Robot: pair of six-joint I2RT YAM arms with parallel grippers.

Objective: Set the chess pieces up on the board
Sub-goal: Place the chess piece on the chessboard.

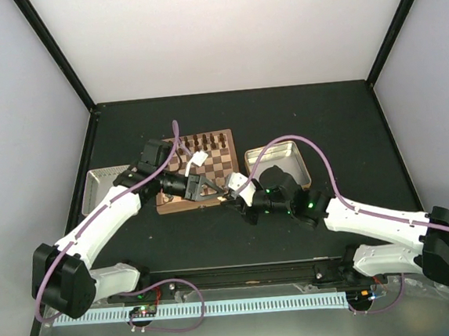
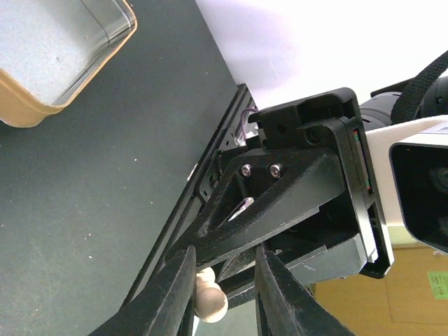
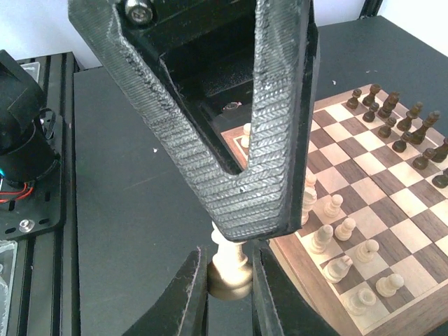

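Observation:
The board (image 1: 213,169) lies mid-table. Dark chessmen (image 3: 392,119) stand along its far rows and pale chess pieces (image 3: 336,210) along its near rows. My right gripper (image 3: 229,264) is shut on the base of one pale piece (image 3: 227,276), held above the dark table just off the board's near corner. My left gripper (image 2: 224,260) is open around that same piece (image 2: 210,299), which touches its left finger only. The left gripper's ribbed finger (image 3: 266,140) hangs over the piece's top. In the top view the two grippers (image 1: 225,190) meet at the board's near right corner.
A square metal tin (image 1: 279,163) sits right of the board and another tin (image 1: 101,190) sits left of it; one tin (image 2: 56,56) shows in the left wrist view. The table's black rail (image 2: 210,175) runs along the near edge.

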